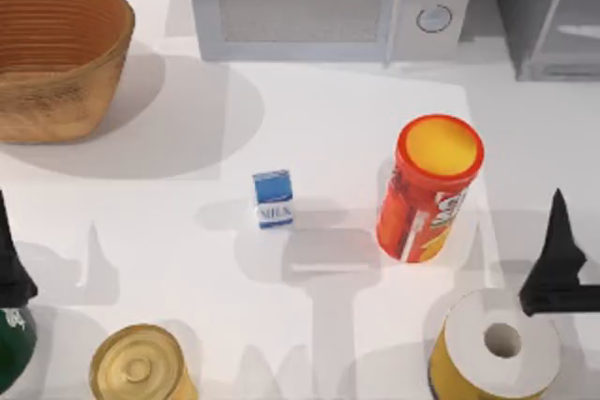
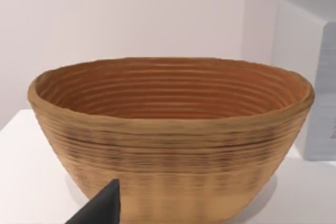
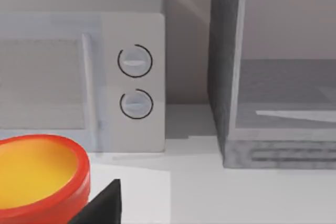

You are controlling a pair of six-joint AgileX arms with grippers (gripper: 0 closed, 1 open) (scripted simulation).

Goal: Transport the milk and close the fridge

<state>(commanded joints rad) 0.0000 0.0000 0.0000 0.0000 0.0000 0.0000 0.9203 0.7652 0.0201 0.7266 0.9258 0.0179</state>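
Near centre of top view, milk (image 1: 273, 199): small carton, blue top, white front with "MILK" lettering, upright on white table (image 1: 337, 119), nothing touching it. Red chips tube (image 1: 427, 196) with yellow lid right of it. Microwave (image 1: 328, 2) upper middle, fridge (image 1: 548, 11) upper right, wicker basket (image 1: 56, 53) upper left. Tin can (image 1: 141, 367) and tape roll (image 1: 497, 344) along lower edge. Left gripper (image 1: 11, 269) at left edge, right gripper (image 1: 558, 264) at right edge; whether either is clenched or released: cannot tell.

The milk (image 1: 273, 199) stands mid-frame, the chips tube (image 1: 428, 188) to its right. A basket (image 1: 58, 55) sits upper left, the microwave (image 1: 328, 2) top centre, the fridge (image 1: 548, 11) upper right.
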